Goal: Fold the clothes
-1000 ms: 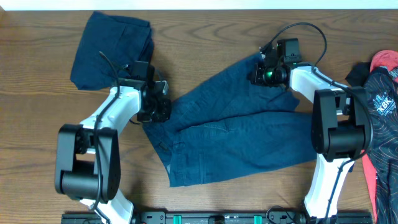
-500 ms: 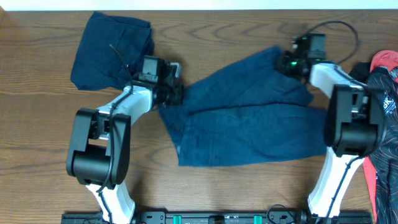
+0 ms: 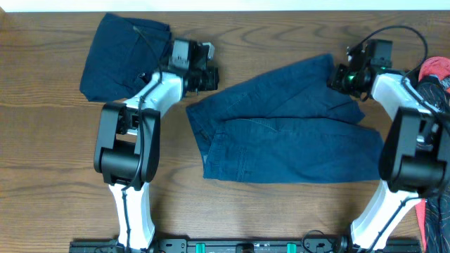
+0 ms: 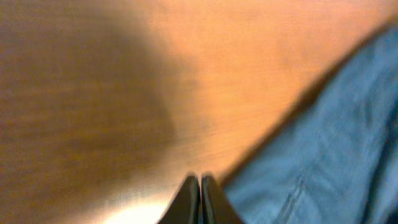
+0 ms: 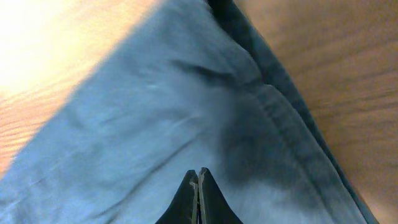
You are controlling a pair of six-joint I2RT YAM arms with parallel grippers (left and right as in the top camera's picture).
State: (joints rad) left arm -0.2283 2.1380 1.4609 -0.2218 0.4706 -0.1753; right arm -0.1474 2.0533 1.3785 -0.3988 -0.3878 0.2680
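Dark navy denim shorts [image 3: 288, 140] lie flat for folding, folded navy bundle [image 3: 123, 56] parked aside; left gripper pressed together, apparently empty; right gripper shut over the shorts, whether it pinches cloth unclear.

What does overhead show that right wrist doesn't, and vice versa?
Overhead only: both arms, the left hand above bare wooden table, a folded navy bundle at far left, the full outline of the spread shorts, and a red-and-black garment at the right edge.

Right wrist only: the right hand close up, fingertips shut together over the denim, and a stitched seam near the cloth's edge. Whether it pinches cloth is unclear.

Both: the navy shorts on the wooden table.
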